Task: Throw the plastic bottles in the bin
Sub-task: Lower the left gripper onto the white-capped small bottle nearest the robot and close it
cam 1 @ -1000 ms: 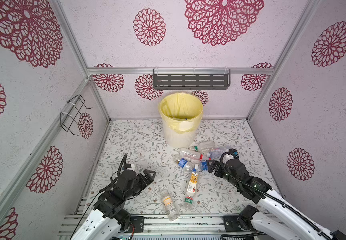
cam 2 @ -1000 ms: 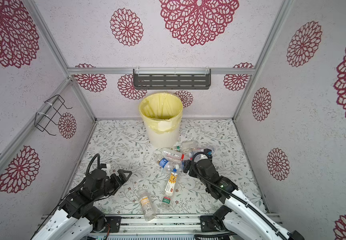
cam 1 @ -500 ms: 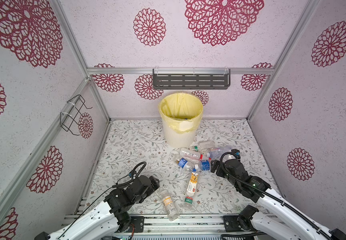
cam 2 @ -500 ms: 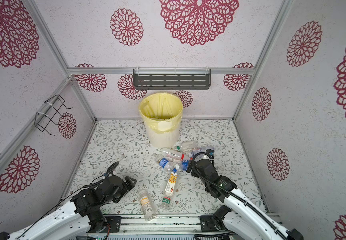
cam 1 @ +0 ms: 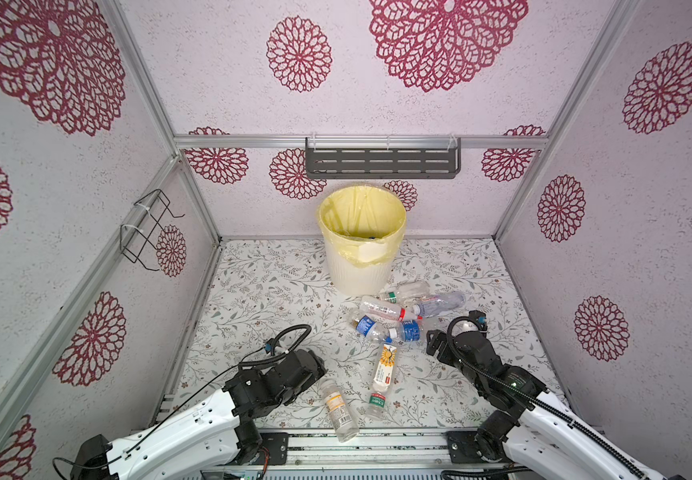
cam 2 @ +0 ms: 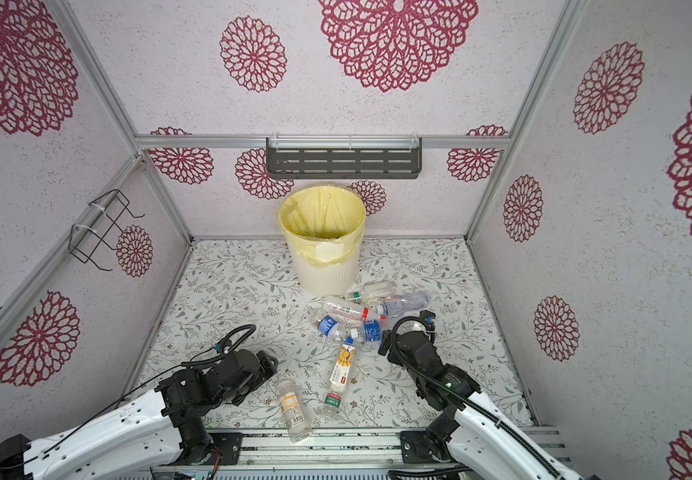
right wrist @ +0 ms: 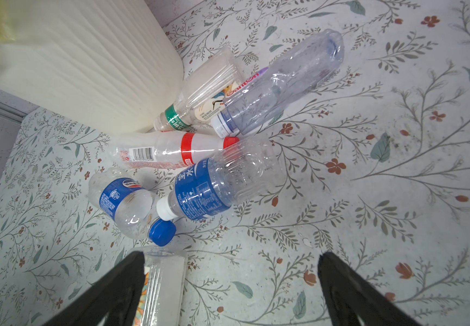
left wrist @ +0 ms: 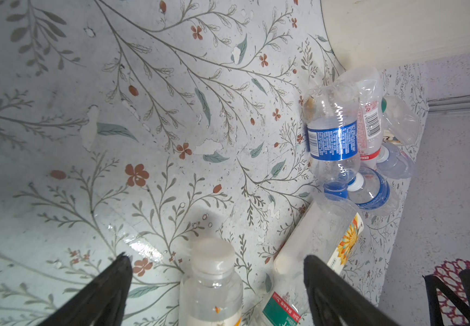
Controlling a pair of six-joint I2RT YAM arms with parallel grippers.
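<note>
Left wrist view: left gripper (left wrist: 216,258) spread wide, empty; white-cap bottle (left wrist: 211,296) framed betw. jaws. Approach step judged underway; descent + closing needed next. Right gripper (right wrist: 231,254) spread, empty, near bottle pile (right wrist: 199,175) beside bin (right wrist: 87,70).

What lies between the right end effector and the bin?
Five plastic bottles lie clustered there, near the bin; both top views show it.
</note>
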